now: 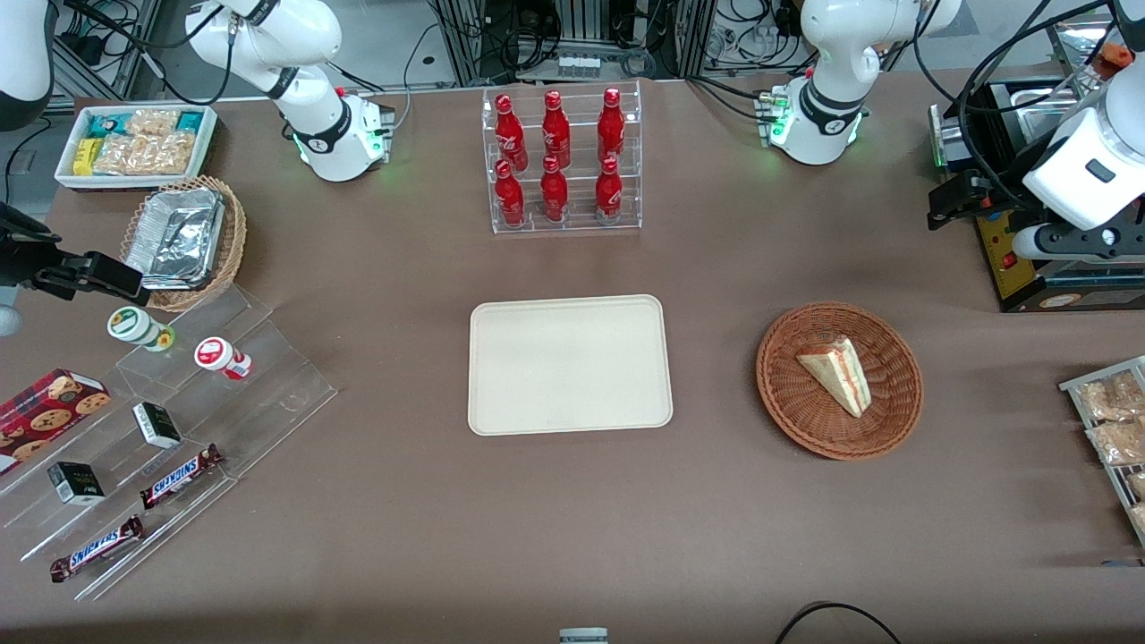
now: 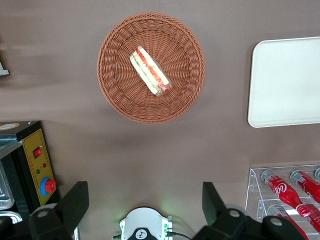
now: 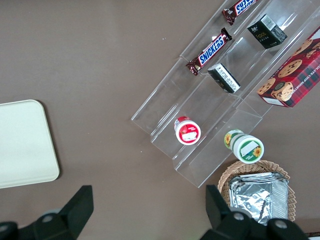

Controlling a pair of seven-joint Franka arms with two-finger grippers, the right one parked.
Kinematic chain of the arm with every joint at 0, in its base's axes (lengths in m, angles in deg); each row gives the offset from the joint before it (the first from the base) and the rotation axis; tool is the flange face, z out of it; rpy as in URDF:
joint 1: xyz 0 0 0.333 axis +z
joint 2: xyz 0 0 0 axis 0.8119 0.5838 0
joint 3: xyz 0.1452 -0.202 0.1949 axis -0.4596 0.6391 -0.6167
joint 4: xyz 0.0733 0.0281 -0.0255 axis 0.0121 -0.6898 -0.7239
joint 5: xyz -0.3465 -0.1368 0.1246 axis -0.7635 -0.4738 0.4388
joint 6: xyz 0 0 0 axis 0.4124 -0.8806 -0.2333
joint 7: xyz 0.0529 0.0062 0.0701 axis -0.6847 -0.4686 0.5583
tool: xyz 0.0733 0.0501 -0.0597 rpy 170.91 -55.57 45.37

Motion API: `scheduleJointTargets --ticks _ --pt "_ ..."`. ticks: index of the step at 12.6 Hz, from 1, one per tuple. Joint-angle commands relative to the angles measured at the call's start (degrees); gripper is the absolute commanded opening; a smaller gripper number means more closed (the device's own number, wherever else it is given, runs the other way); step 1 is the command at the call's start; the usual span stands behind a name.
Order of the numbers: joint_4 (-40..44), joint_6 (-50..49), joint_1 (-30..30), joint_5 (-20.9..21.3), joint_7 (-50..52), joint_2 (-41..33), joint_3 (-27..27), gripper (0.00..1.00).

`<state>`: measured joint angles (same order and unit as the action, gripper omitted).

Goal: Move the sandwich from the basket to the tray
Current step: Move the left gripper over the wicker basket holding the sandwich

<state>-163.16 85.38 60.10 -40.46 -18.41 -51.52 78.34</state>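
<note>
I work in a robotics lab dressed up as a snack counter. My white arm bases (image 1: pixel 809 116) are bolted onto a brown-covered table (image 1: pixel 572 519), with cable bundles (image 1: pixel 590 36) and metal racks along its edge. An acrylic rack of red bottles (image 1: pixel 559 161), stepped acrylic shelves with Snickers bars (image 1: pixel 179 476) and a yellow control box with a red stop button (image 2: pixel 49 185) complete the setup.

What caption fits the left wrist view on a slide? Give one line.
Open gripper high above the table, looking down on the sandwich in the wicker basket, beige tray beside it, still bare.
</note>
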Motion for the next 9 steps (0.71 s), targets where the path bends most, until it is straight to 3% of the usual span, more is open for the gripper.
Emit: scheduleJointTargets --ticks 1,9 --pt "-0.4 1.2 0.1 0.0 -0.2 -0.1 0.0 1.0" --pt "-12.5 13.2 -0.2 0.2 -0.6 0.1 0.1 1.0"
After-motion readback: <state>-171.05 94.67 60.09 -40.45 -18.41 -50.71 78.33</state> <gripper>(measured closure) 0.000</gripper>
